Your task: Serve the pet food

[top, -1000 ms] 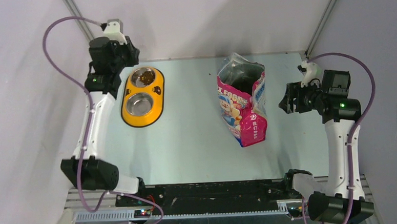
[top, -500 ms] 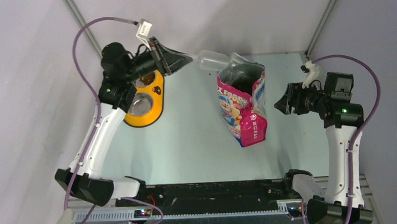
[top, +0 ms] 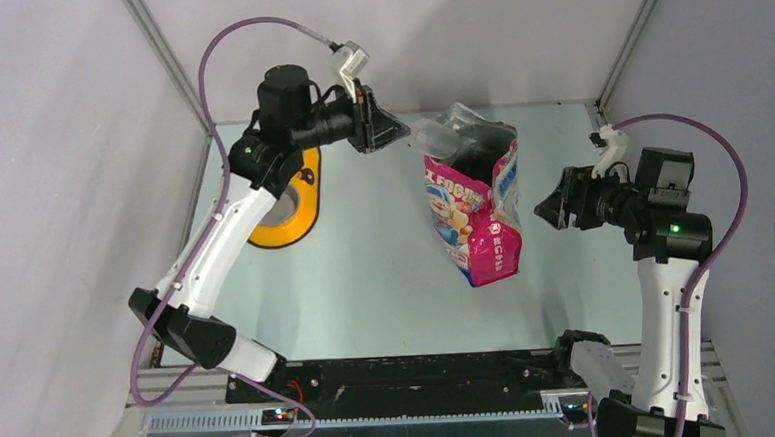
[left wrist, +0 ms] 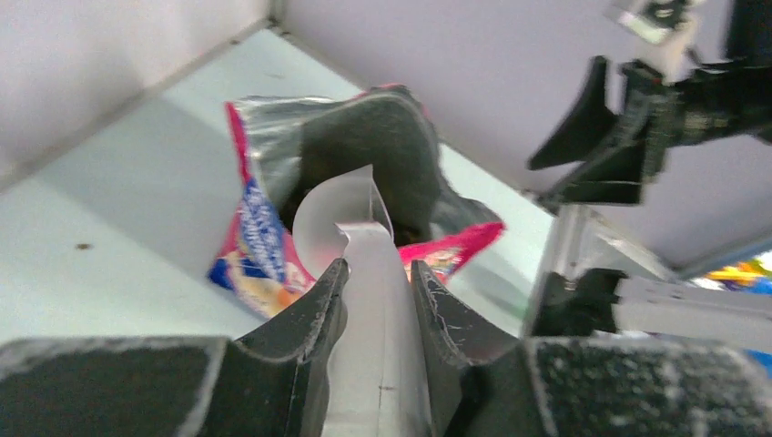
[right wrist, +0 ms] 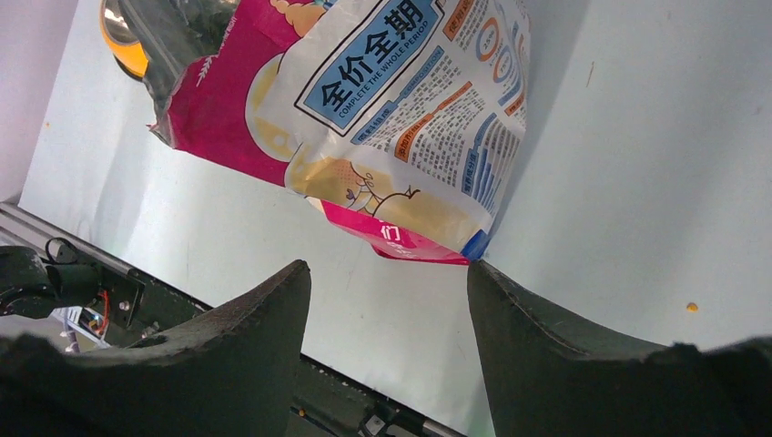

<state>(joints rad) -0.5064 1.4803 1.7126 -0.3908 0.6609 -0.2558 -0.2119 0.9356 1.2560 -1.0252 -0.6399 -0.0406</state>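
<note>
Gripping the clear scoop (left wrist: 341, 214) by its handle, the left gripper (left wrist: 378, 266) holds it at the mouth of the bag (top: 473, 214), upper centre. The right gripper (right wrist: 387, 273) gapes empty beside the bag; the pet food can't be made out (dark interior).

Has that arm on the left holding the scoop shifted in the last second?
Yes. The left gripper swung rightward, from over the yellow feeder to the open bag, carrying the scoop.

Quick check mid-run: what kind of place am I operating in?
Likely a lab robot cell, not a home: blank walls with metal framing, a plain table, a pet-food bag and a yellow feeder staged on it.
</note>
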